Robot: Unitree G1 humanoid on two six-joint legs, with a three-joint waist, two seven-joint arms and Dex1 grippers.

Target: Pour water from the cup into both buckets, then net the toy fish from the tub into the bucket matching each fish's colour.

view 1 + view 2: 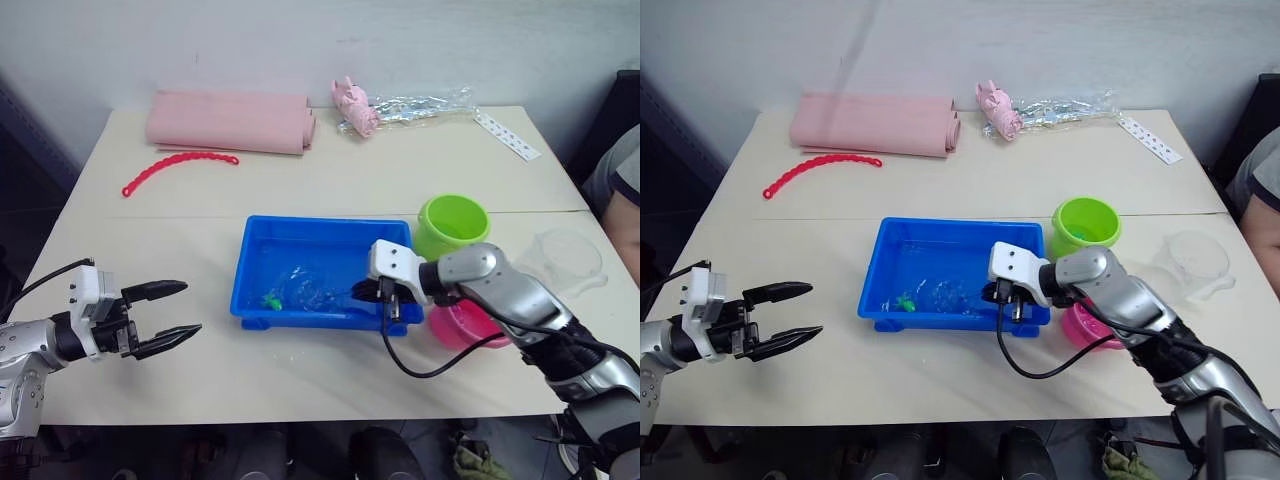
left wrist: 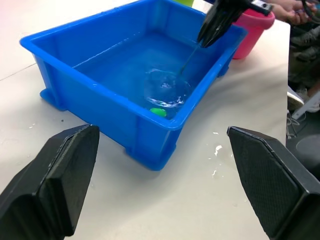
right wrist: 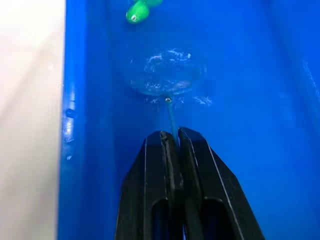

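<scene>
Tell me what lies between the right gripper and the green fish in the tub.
The net: its mesh hoop sits between right gripper and green fish, per the right wrist view.

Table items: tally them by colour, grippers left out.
Pink: 3, the rolled mat, pig toy, bucket
Green: 2, bucket, toy fish
Blue: 2, tub, net
Red: 1, beaded chain
Clear: 2, cup, wrapper
White: 1, dotted strip
Total: 11
</scene>
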